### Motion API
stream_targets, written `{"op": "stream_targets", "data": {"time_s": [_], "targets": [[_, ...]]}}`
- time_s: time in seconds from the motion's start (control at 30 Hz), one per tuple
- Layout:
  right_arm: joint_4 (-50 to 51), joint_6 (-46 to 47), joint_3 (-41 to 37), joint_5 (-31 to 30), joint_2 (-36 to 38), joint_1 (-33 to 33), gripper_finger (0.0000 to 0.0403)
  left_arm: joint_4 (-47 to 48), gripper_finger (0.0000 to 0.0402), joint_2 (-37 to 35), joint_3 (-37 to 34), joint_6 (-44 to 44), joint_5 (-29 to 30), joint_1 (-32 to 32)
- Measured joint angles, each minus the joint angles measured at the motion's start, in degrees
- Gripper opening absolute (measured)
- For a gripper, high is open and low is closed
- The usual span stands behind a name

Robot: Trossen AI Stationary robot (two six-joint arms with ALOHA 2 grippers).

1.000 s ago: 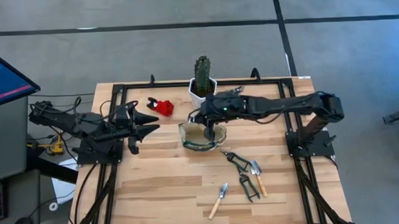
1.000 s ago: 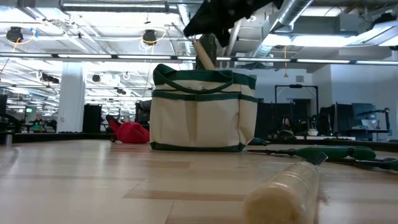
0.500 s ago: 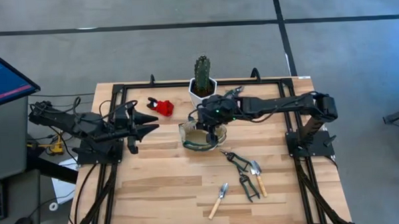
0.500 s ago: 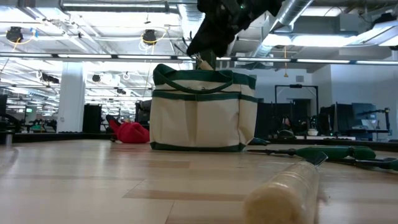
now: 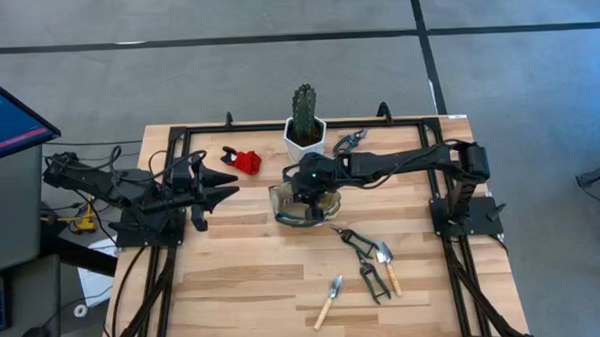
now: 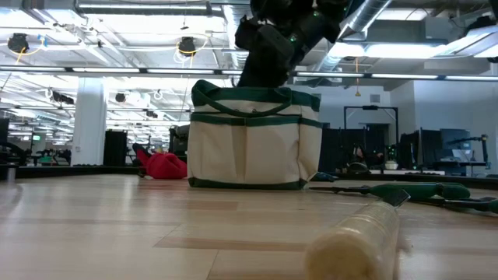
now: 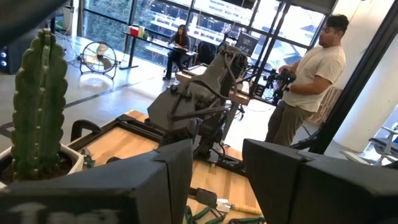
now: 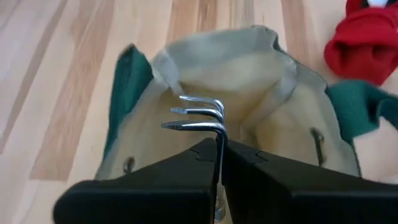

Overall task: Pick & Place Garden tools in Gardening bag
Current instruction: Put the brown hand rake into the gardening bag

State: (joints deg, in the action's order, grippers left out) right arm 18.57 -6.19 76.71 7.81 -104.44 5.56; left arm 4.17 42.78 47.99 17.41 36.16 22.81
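The cream gardening bag (image 5: 299, 206) with green trim stands upright mid-table, its mouth open (image 8: 249, 93). My right gripper (image 8: 219, 152) hovers just over that mouth (image 6: 264, 74), slanting down, shut on a fork whose bent tines (image 8: 198, 112) jut past the fingertips. The fork's handle is hidden. At the table's left, my left gripper (image 5: 224, 186) waits open and level, holding nothing. A soft red cloth bundle (image 5: 243, 160) lies on the table left of the bag. Shears (image 5: 355, 242) and two trowels (image 5: 386, 261) (image 5: 330, 300) lie on the near side. My right gripper pinches the fork's thin metal neck (image 8: 219, 138) just behind the tines, between its two fingers. The fingers slant down from the table's right side toward the bag's mouth. The fork is lifted clear of the table, its tines over the bag's inside.
A green cactus (image 5: 304, 113) in a white pot stands just behind the bag. A small tool (image 5: 349, 140) lies beside the pot. A black frame (image 5: 279, 126) borders the table. In the left wrist view a person (image 7: 308, 81) stands beyond the table.
My right gripper has gone down toward the bag's mouth and tipped further downward, still shut on the fork. The fork's wooden handle, seen above the bag's rim in the low view a second ago, has sunk out of sight behind it.
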Motion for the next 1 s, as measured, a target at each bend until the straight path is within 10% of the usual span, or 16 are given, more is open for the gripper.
{"op": "stream_targets", "data": {"time_s": [1.0], "targets": [[3.2,-0.9,0.0,-1.6,0.1,1.5,0.0054,-0.4,0.0127,0.0,0.1,0.0,0.0,0.0]]}}
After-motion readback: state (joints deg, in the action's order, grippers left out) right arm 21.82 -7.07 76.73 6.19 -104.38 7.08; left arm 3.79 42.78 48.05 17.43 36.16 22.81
